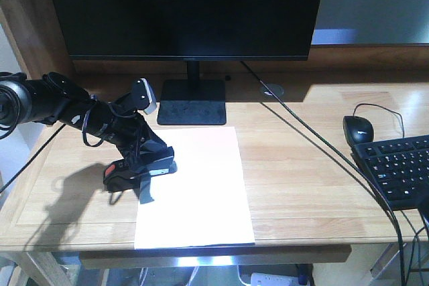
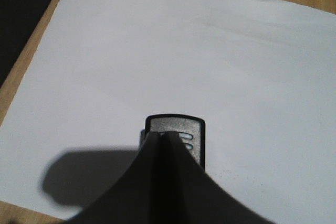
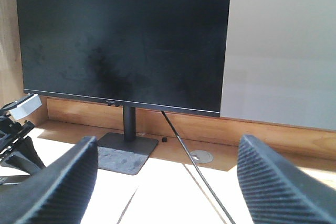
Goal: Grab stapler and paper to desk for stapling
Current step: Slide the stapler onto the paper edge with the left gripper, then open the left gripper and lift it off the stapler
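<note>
Paper (image 1: 194,189) lies flat on desk (image 1: 308,185), near front edge. Left gripper (image 1: 149,177) low over sheet's left edge, fingers closed on stapler (image 2: 175,139), its metal nose just above the paper. Right gripper (image 3: 165,182) held wide apart, holding nothing. Behind: monitor (image 1: 188,8); keyboard (image 1: 399,169) and mouse (image 1: 358,128) far right.

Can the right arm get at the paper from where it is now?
Probably yes. The right gripper is open and empty, hanging in front of the desk facing the monitor, and most of the paper lies bare. Only its left edge is occupied, where the left gripper holds the stapler.
</note>
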